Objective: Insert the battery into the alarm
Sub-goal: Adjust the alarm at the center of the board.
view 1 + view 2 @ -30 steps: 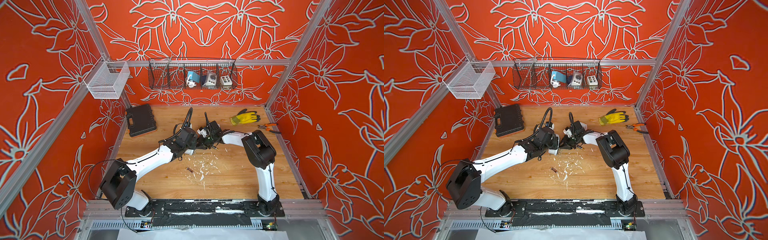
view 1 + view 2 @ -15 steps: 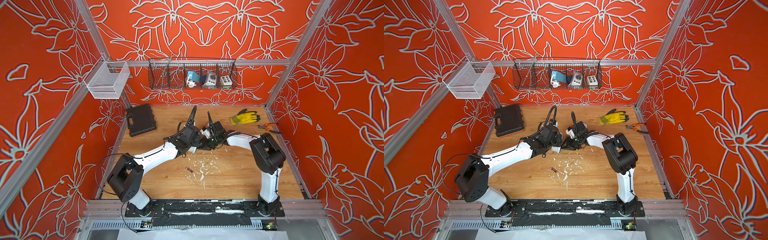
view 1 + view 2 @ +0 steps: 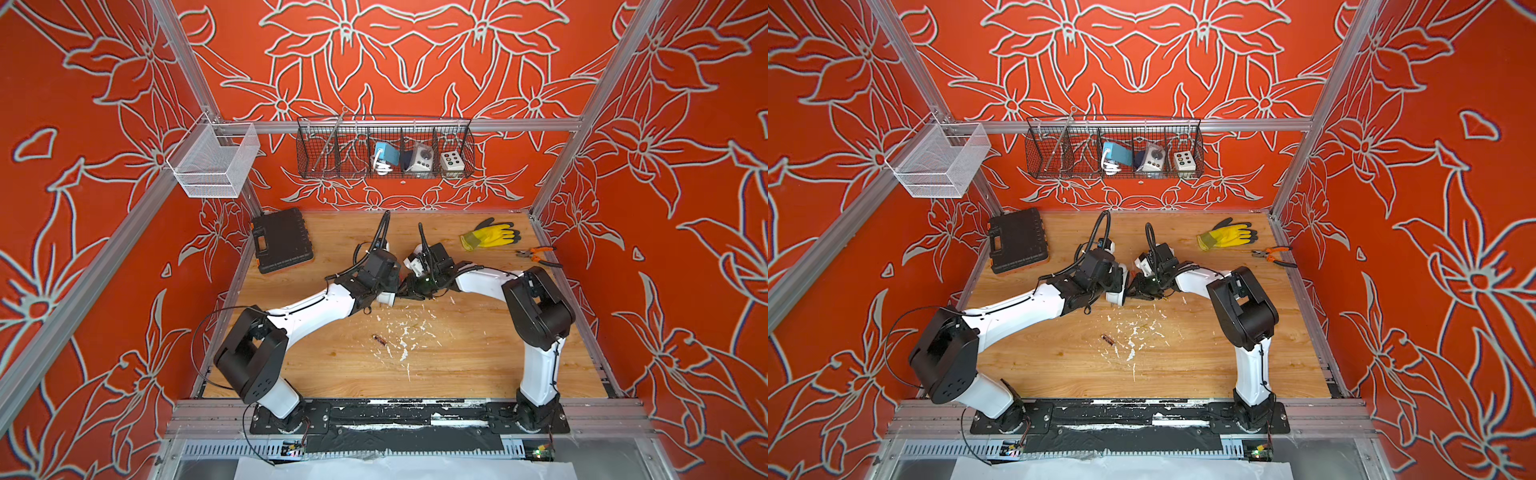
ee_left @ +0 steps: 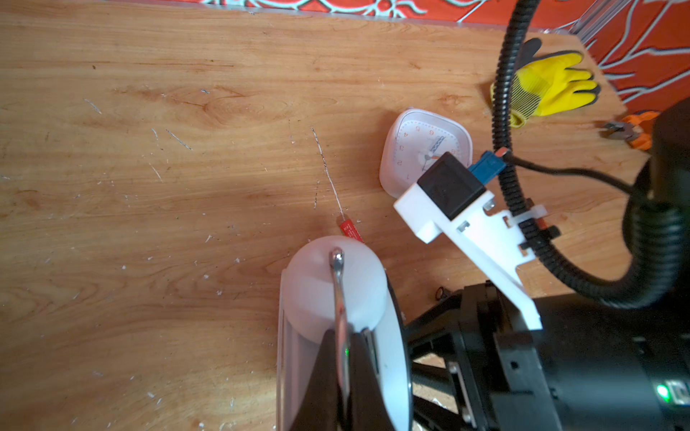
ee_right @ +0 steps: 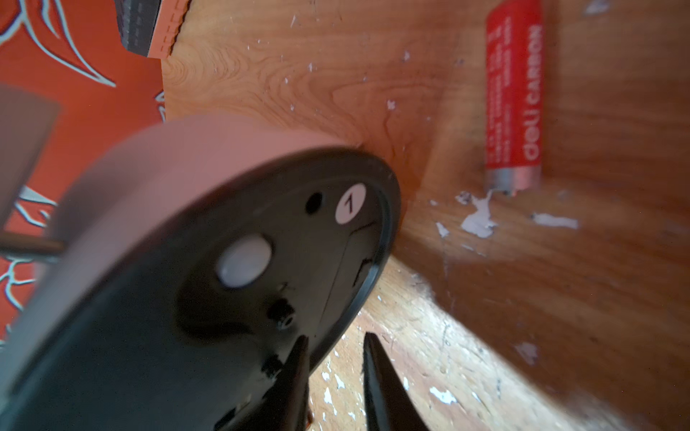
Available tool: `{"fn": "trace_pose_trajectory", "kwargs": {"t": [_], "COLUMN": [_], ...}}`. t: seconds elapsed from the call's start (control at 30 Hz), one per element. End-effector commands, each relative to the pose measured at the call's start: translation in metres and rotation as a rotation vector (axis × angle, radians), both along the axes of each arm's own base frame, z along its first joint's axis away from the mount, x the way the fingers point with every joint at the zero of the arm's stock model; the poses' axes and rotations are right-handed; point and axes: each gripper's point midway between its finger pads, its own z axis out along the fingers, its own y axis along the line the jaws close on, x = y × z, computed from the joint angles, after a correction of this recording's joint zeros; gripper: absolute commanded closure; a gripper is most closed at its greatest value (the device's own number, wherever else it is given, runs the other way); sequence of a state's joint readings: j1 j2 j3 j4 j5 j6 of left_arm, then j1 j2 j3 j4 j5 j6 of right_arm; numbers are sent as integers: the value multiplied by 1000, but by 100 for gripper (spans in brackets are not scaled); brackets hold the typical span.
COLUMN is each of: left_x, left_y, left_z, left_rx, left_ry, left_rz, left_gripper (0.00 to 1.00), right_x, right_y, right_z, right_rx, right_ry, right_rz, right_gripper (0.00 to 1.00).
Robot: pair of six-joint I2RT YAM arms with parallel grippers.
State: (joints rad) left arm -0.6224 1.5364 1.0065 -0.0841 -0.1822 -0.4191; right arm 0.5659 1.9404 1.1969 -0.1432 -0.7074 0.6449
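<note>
A round white alarm (image 4: 328, 291) with a black back (image 5: 231, 298) stands on edge mid-table, a small white shape between the wrists in both top views (image 3: 386, 297) (image 3: 1115, 297). My left gripper (image 4: 341, 336) is shut on its thin metal handle (image 4: 337, 276). The right gripper (image 5: 334, 343) is narrowly open at the rim of the black back, one finger (image 5: 295, 369) lying against it, with bare table in the gap. A red battery (image 5: 513, 100) lies on the wood close to the alarm; its end shows past the dome (image 4: 350, 232).
A square pale clock (image 4: 425, 153) lies face up beyond the alarm. A small dark cylinder (image 3: 379, 340) lies among white flecks nearer the front. Black case (image 3: 282, 241) back left; yellow glove (image 3: 490, 235) and pliers (image 3: 538, 254) back right. Wire baskets (image 3: 384, 149) hang on the walls.
Both wrists have shifted a little to the right and back, staying together at the alarm. The right elbow has swung outward. The left grip has not changed.
</note>
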Motion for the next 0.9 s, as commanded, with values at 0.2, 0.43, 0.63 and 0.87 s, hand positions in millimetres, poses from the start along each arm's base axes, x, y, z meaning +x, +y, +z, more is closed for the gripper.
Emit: {"fn": "trace_pose_trajectory", "kwargs": {"t": [0.2, 0.43, 0.63, 0.87], "left_x": [-33, -36, -38, -39], "left_y": [-7, -5, -7, -9], "left_z": [-37, -24, -12, 9], "left_rx": [-97, -115, -156, -223], "left_ry": [199, 182, 171, 131], "left_rz": [-98, -98, -111, -147], "left_gripper": [75, 50, 37, 30], "right_x": [-2, 4, 3, -3], "right_y": [-18, -35, -46, -64], "right_z": [27, 50, 61, 66], "right_rx": [-66, -114, -137, -193], "right_ry": [-95, -166, -176, -188], "right_rz": [-52, -137, -190, -245], "right_gripper": [72, 71, 71, 70]}}
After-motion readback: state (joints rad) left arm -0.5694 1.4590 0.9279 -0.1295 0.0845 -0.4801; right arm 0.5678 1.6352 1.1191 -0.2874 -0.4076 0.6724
